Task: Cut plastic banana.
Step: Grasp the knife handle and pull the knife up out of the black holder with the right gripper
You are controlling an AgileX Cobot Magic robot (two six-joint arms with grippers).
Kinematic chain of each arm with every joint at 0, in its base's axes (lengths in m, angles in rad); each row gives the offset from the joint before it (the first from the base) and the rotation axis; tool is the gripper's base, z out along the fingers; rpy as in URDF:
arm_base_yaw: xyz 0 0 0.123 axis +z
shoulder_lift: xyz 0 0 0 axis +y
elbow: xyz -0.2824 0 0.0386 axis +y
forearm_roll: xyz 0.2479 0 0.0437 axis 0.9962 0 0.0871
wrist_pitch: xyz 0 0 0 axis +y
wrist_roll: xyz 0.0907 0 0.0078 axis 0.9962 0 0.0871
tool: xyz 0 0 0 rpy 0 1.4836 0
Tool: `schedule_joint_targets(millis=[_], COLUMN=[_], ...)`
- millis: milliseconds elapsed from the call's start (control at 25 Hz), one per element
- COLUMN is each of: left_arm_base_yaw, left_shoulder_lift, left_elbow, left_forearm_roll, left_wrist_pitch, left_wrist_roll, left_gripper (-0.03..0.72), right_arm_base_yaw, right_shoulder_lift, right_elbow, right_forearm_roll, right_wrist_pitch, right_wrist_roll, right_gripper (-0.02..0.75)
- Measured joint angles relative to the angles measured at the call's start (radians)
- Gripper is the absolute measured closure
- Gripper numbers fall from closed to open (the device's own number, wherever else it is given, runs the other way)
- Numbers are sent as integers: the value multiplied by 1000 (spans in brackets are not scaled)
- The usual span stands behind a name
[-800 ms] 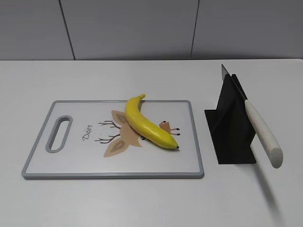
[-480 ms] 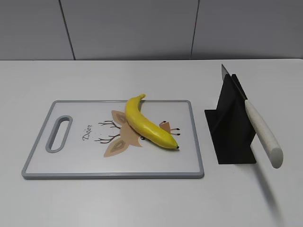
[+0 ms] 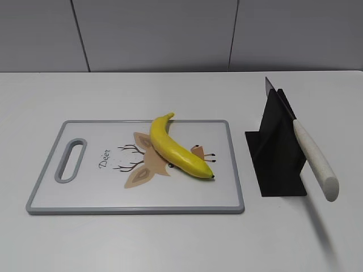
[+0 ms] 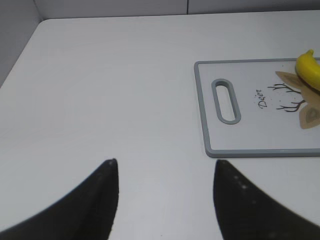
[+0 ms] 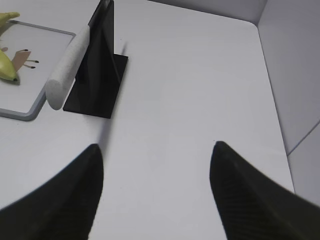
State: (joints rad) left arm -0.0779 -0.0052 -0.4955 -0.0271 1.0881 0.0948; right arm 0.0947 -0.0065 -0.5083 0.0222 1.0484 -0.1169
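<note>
The yellow plastic banana lies whole on a grey-rimmed cutting board with a deer print. Its end shows in the left wrist view and in the right wrist view. A knife with a white handle rests in a black stand, blade tip up; it also shows in the right wrist view. My left gripper is open and empty over bare table left of the board. My right gripper is open and empty over bare table right of the stand. Neither gripper shows in the exterior view.
The table is white, with a grey panelled wall behind it. A side wall stands at the table's right edge, another at its left. The board has a handle slot at its left end.
</note>
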Motion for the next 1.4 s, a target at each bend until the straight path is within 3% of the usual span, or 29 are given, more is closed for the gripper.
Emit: schedule_joint_targets(millis=[800,1400], left_arm_base_yaw=[0,0], left_shoulder_lift=[0,0], left_elbow=[0,0], left_forearm_roll=[0,0], left_wrist_pitch=[0,0], left_wrist_roll=[0,0], left_gripper=[113,115], right_arm_base_yaw=[0,0], right_shoulder_lift=[22,528], right_elbow=[-4,-235], right_forearm_roll=[9,54], right_wrist_pitch=[0,148], right_wrist_roll=[0,17], right_gripper=[211,200])
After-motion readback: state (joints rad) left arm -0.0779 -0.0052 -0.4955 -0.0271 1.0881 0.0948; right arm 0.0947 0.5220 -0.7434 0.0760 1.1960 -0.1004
